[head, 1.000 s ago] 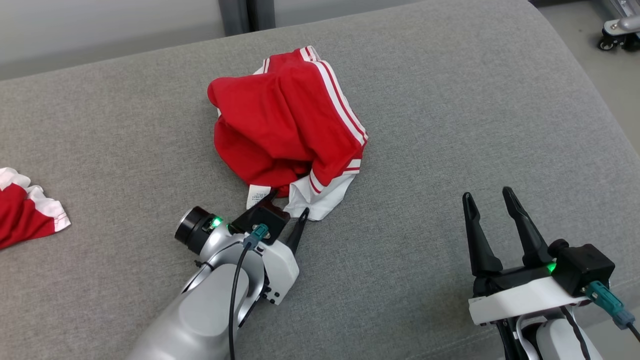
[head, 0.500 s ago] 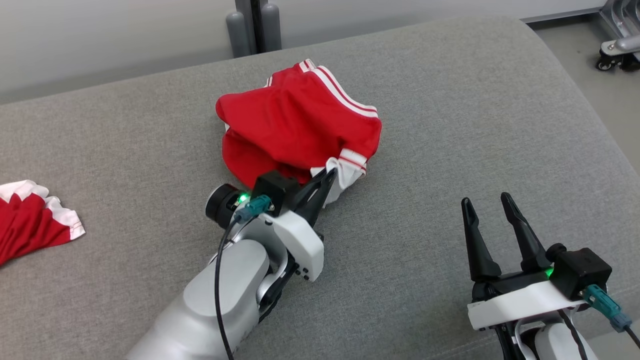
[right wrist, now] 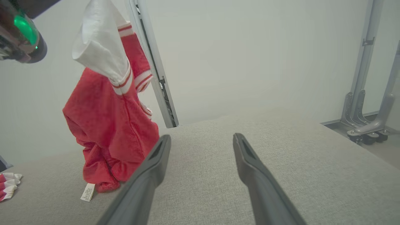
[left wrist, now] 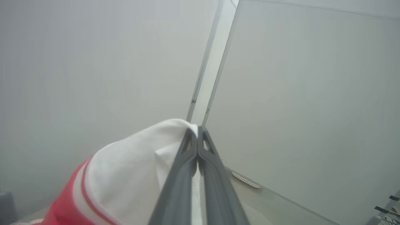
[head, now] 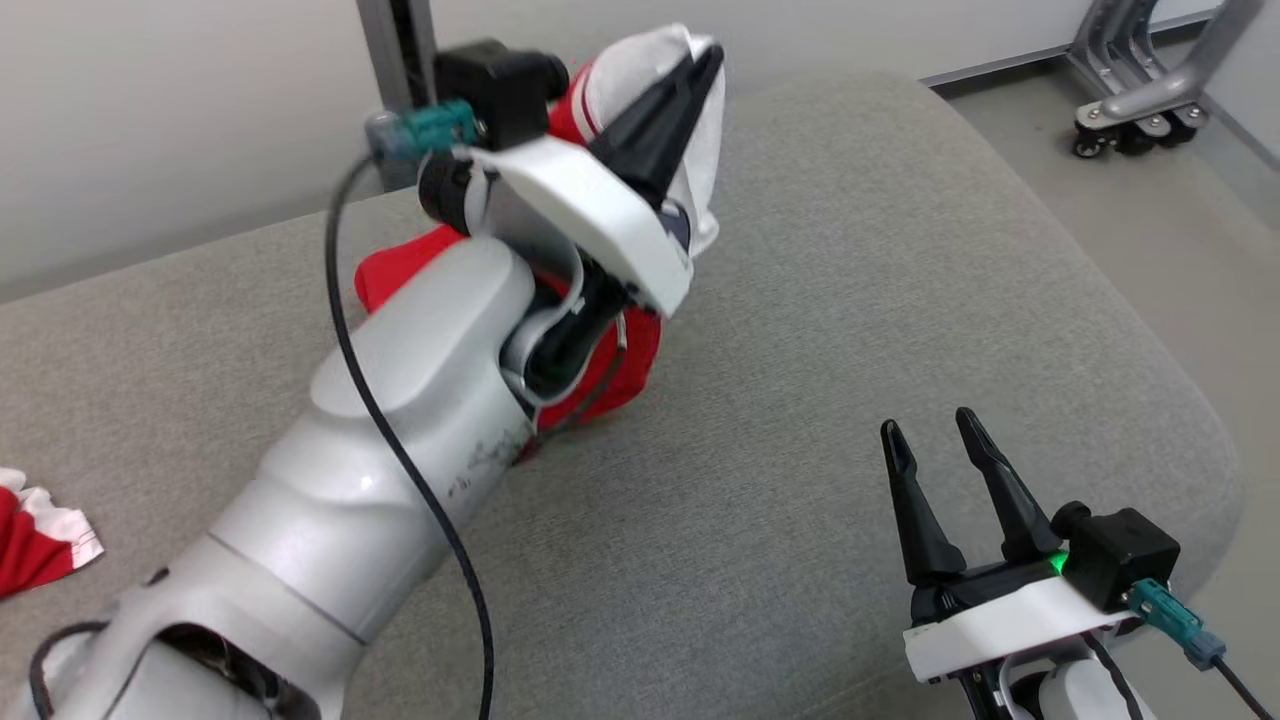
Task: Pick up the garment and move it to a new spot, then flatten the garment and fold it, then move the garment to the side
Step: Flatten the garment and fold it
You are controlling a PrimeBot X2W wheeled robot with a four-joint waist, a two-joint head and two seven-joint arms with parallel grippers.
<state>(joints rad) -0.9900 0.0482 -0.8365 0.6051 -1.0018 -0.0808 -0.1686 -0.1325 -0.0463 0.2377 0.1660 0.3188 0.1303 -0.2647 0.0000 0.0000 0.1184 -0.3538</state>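
Fingers of the right gripper [head: 927, 421] are standing spread wide and empty, hovering low above the grey cushion [head: 820, 300]. Farther on, the left gripper [head: 708, 52] is pinching the white sleeve of the red garment [right wrist: 106, 125], fingers pressed together. The garment is hanging from it, its lower end touching the cushion. Beyond, a wheeled metal stand [head: 1130, 90] is sitting on the floor.

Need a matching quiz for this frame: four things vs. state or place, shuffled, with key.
Things:
1. left gripper
2. right gripper
3. garment
4. wheeled frame

States or places:
A. on the floor, upper right of the head view
B. hanging, lower end on the cushion
C. open, empty
D. shut on the garment's white part

Pairs: 1-D, 2-C, 3-B, 4-A
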